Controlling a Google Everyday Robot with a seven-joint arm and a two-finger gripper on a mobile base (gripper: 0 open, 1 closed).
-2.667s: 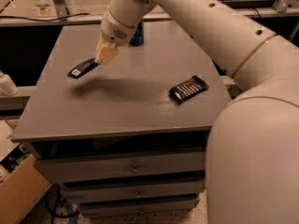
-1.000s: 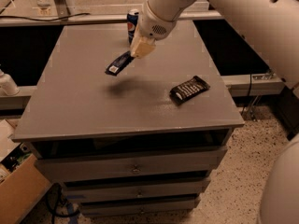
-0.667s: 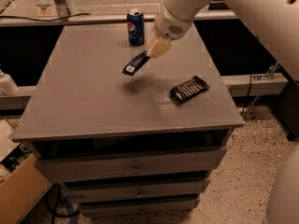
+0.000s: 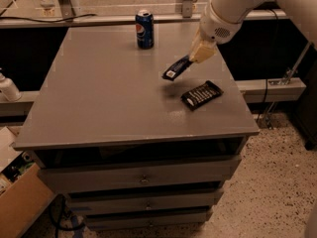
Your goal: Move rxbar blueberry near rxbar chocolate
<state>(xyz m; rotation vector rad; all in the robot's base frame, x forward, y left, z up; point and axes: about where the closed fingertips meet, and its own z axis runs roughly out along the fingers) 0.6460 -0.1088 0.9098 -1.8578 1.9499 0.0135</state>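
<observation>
My gripper (image 4: 197,53) is shut on the rxbar blueberry (image 4: 176,68), a slim dark-blue wrapper with a small white label at its lower left end. It holds the bar tilted, a little above the grey table (image 4: 99,103), on the right side. The rxbar chocolate (image 4: 201,94), a flat black wrapper with rows of white lettering, lies on the table just below and to the right of the held bar, near the table's right edge. The two bars are apart.
A blue soda can (image 4: 144,29) stands upright at the back middle of the table. Drawers (image 4: 143,180) sit under the tabletop. A cardboard box (image 4: 20,197) is on the floor at the lower left. A white bottle (image 4: 7,87) stands left of the table.
My gripper has carried the rxbar blueberry from the left side of the table to the right, and it now hangs just above the rxbar chocolate. The chocolate bar and the can have not moved.
</observation>
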